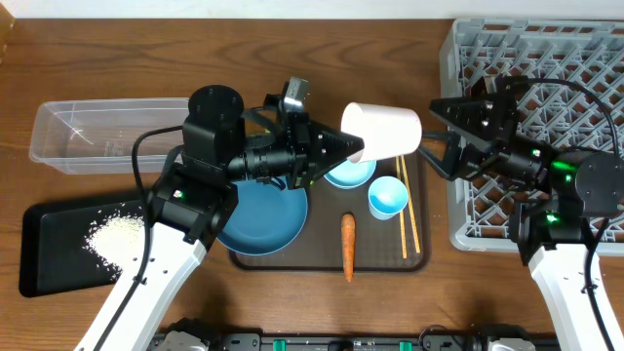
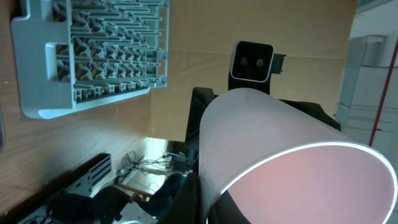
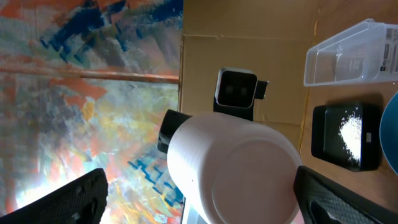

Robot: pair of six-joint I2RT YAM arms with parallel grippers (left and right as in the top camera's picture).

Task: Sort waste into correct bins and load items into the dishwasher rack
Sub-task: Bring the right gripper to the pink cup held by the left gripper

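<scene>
The white cup [image 1: 382, 130] hangs in the air on its side, above the far edge of the brown tray [image 1: 322, 255] and between the two arms. Its pink-lined mouth faces the left arm and its closed bottom faces the right. The left claw [image 1: 356, 148] is clamped on the rim and carries the cup alone. The right claw [image 1: 434, 136] stands wide apart, with its fingers [image 3: 348, 193] on either side of the cup's bottom end. They appear to be clear of it. This looks like a hand-over on the way to the grey rack [image 1: 546, 58], which lies just behind the right arm.

The main risk is timing. If the left claw lets go before the right one has closed firmly, the cup would fall onto the tray. There it could strike the other small cup [image 1: 388, 198], the light-blue bowl [image 1: 349, 175] or the chopsticks [image 1: 408, 210].

The cup is smooth, round and tapered, so a squeeze near its narrow end may push it out of the fingers rather than hold it. A pinch on a thin rim also resists twisting poorly, so a nudge from the right arm could swing the cup. The two claws are near each other and could bump.

The carrot [image 1: 348, 246] and the dark-blue bowl [image 1: 263, 219] also sit on the tray. The rice [image 1: 117, 237] lies on the black tray [image 1: 49, 253], near the clear tub [image 1: 107, 132].
</scene>
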